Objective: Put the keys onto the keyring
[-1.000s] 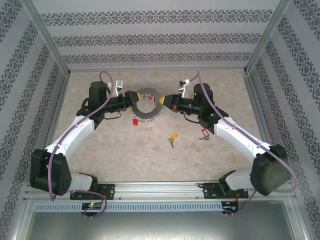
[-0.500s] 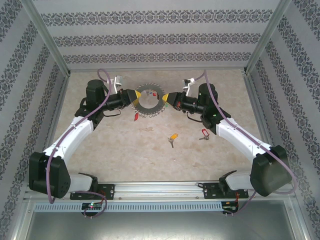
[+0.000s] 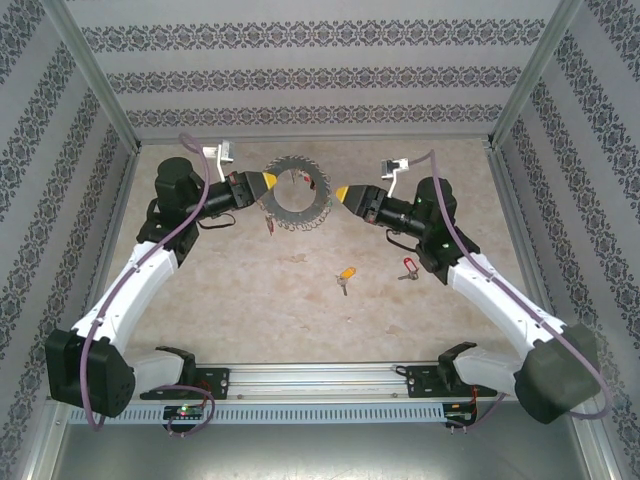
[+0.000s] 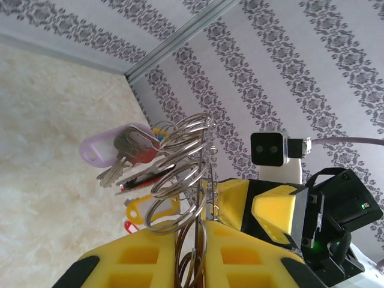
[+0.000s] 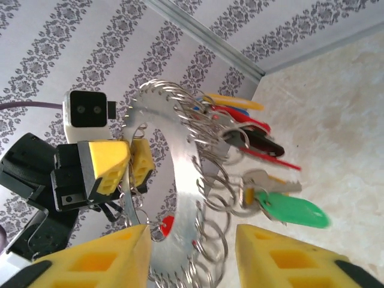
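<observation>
Slip risk first.

Top view: left gripper is clamping the left edge of the keyring and seems to be holding it off the tabletop on one narrow pinch. The ring's weight and its dangling fringe could be twisting it out of that pinch. Right gripper is sitting open just beside the ring's right edge, gripping nothing. Yellow-tagged key and red-tagged key are lying on the tabletop, well apart from both grippers. The red one is lying close beside the right forearm, so reaching it is looking awkward.

Left wrist view: fingers are pressing shut on the ring's thin plate, with wire loops and tagged keys fanning out just beyond the tips. Hold is looking shallow, near the rim.

Right wrist view: jaws are standing wide, and the ring's edge and loops are hanging in the gap. Can't tell if they're touching. A careless pull-away could be snagging a loop and yanking the ring from the left grip.
</observation>
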### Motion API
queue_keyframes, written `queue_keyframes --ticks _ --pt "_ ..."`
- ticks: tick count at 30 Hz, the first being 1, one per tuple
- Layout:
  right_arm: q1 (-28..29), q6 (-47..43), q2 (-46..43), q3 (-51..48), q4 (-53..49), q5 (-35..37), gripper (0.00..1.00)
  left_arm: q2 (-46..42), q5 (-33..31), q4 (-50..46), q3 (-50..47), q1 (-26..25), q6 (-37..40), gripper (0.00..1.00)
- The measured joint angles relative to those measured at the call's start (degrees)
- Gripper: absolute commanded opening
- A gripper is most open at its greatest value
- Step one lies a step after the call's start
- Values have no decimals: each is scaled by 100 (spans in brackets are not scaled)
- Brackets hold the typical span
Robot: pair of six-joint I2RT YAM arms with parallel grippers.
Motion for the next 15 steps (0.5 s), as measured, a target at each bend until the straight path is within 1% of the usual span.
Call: queue_keyframes --ticks 2,5,8,10,12,15 --pt "0 -199 -258 -146 -11 168 54 -116 2 48 0 0 136 0" --pt "-11 -409 -673 -452 11 509 54 -236 61 136 11 0 363 0" --pt "-39 -675 -1191 -916 90 986 46 -267 236 186 59 0 680 0" --pt "-37 -990 -1493 -1196 140 1231 44 -275 363 181 85 0 953 0" --pt "-35 -1456 -1718 -1390 151 1364 43 -330 446 129 85 0 1290 0" --pt "-31 -2245 -1851 -1510 177 1388 38 -450 570 31 87 0 1821 0"
